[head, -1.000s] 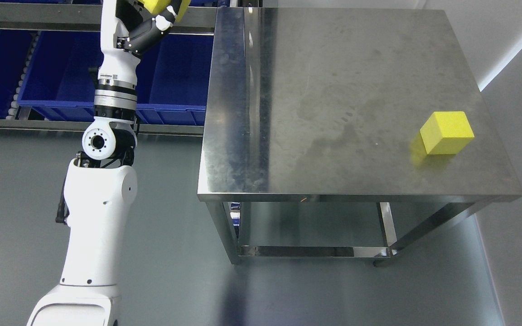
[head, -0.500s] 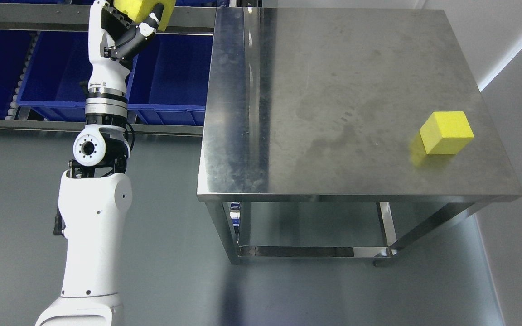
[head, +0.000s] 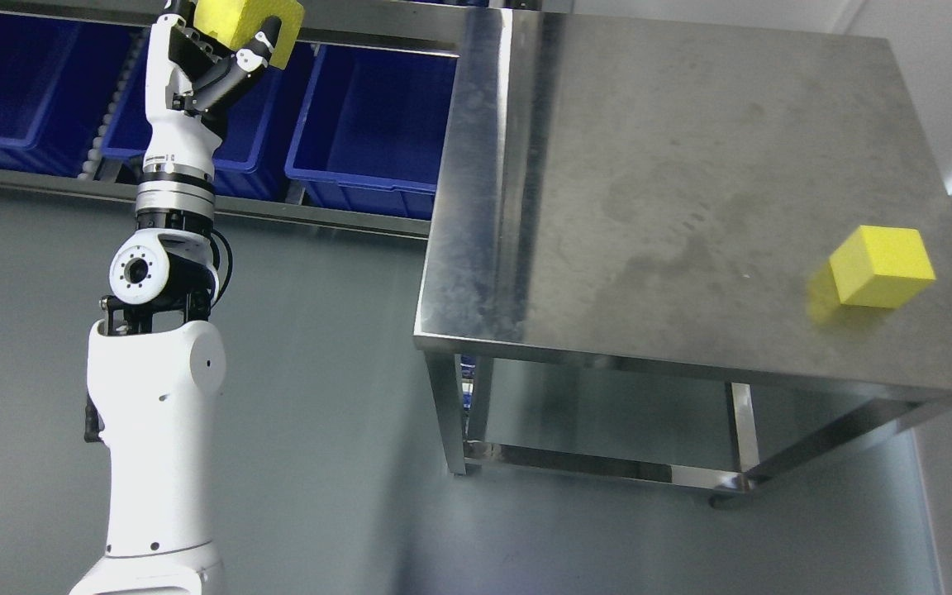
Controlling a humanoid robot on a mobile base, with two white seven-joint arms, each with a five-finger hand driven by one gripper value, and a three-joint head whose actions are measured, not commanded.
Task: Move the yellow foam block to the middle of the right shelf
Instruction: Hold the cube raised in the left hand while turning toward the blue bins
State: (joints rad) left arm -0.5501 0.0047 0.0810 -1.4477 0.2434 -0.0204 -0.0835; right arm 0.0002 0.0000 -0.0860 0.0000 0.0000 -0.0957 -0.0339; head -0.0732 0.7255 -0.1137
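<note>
Since the earlier frame the whole view is shifting rightward and tilting, so the camera is moving; against the shelf, the left arm is carrying its load a little further left along the row of bins.

The white-and-black left hand (head: pixel 224 58) is reaching up near the top edge, fingers curled around a yellow foam block (head: pixel 246 26) whose upper part is running out of view. Just behind and below the hand, deep blue plastic bins (head: pixel 368 132) are sitting side by side on the steel roller shelf (head: pixel 46 178); one bin is lying directly under the hand, another just to its right.

Well to the right of the hand, the stainless steel counter (head: pixel 649 190) is carrying a second yellow foam cube (head: pixel 881 266) near its right edge, untouched and far from the hand.

The held block is roughly cubic, so no long axis is mattering. What the coming move is turning on, in my judgement, is which shelf level counts as the middle: the block is hanging above the bins' level, and the hand is needing to travel onward and lower before letting go.
</note>
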